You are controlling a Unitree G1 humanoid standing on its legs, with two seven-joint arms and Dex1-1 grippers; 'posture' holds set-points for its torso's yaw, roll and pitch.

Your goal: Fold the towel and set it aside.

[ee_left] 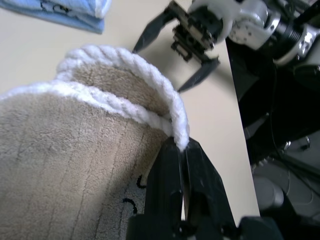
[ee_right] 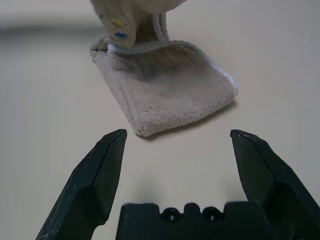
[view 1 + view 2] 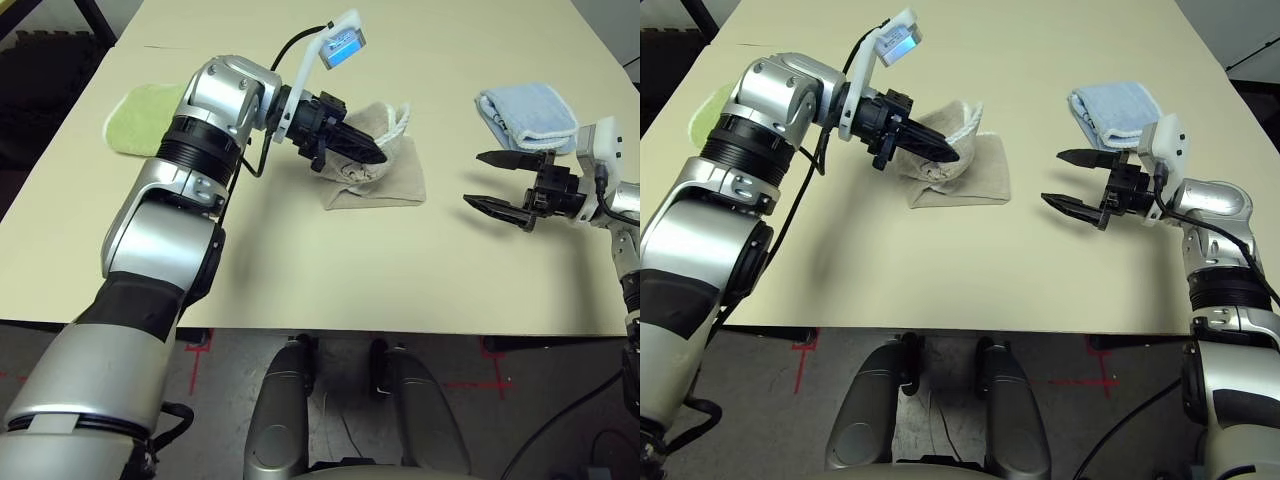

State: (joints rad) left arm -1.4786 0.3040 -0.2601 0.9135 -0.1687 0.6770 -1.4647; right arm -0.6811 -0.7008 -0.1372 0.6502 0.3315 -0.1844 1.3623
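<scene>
Folding status: towel (image 3: 385, 170) partly folded, near desk (image 3: 300, 270) centre; one edge raised off it.
Left hand (image 3: 372, 153): pinched together on towel's white edging.
Right hand (image 3: 495, 182): fingers apart, empty, well right of towel.
Remaining: lay fold flat, set aside.

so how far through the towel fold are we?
Partly folded: the towel lies doubled on the table. In hand: the left gripper, fingers shut on its white edge, lifts one layer. Left: lay that layer down and set it aside. The right gripper waits open, empty.
</scene>
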